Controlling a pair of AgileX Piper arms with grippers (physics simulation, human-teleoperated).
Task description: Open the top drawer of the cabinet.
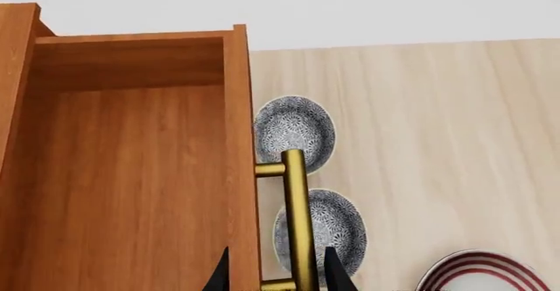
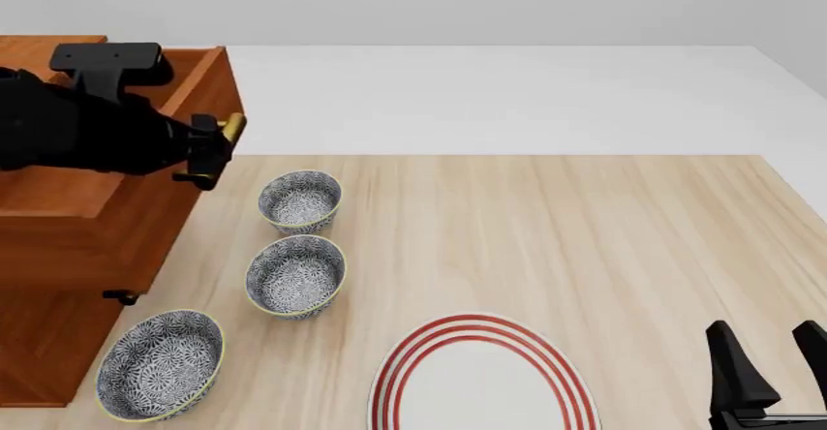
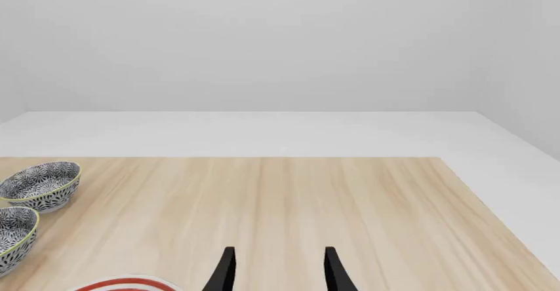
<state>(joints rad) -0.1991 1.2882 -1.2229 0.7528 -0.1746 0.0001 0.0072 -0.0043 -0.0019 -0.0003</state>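
Note:
The cabinet (image 2: 52, 343) stands at the table's left edge. Its top drawer (image 2: 194, 76) is pulled out toward the bowls, and the left wrist view shows its plain wooden box (image 1: 131, 173) from above. The brass bar handle (image 1: 296, 206) on the drawer front also shows in the front view (image 2: 234, 124). My left gripper (image 1: 277, 255) is open, with one finger inside the drawer box and the other beyond the handle, so the drawer front and handle lie between the jaws. In the front view it (image 2: 207, 149) sits at the handle. My right gripper (image 2: 769, 348) is open and empty at the near right.
Three patterned bowls (image 2: 300, 200) (image 2: 296, 273) (image 2: 161, 362) stand in a row beside the cabinet, below the open drawer's front. A white plate with red rings (image 2: 481, 382) lies at the near middle. A lower drawer's handle (image 2: 119, 296) pokes out below.

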